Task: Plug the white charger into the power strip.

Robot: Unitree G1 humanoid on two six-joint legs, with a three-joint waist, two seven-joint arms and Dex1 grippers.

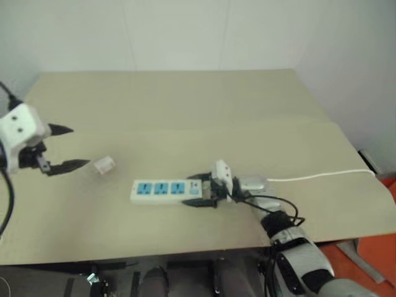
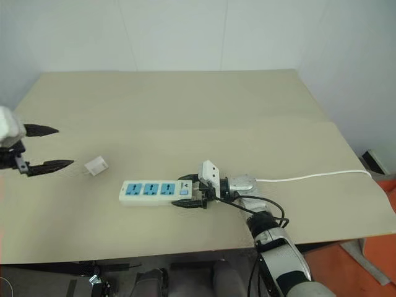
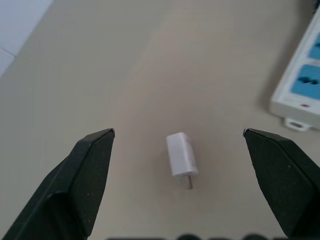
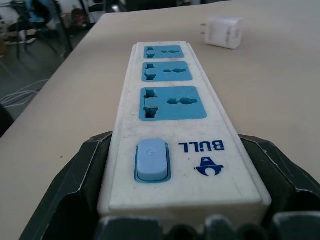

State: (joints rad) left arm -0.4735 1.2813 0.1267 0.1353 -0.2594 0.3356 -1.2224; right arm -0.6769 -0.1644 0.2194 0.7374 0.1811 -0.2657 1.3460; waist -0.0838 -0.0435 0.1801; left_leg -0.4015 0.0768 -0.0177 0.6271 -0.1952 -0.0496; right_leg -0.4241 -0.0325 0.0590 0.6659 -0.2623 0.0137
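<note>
Left eye view: long flat white power strip with three blue outlet faces (image 1: 166,191) lies near front edge of beige worktop (image 1: 185,117), thin white cord (image 1: 322,176) running toward right edge. Right pincer (image 1: 201,190) clamps strip's switch end, fingers against both sides. Small white boxy charger (image 1: 103,164) lies just beyond strip's left end, untouched. Left pincer (image 1: 65,148) spread wide, empty, near left edge, aimed at charger.

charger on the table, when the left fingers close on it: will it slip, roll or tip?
The white charger looks small and boxy, lying on a flat side, so it should not roll. Its smooth, glossy shell could slip or twist between the black fingers. Probably light, so a nudge may skid it across the bare table.
</note>
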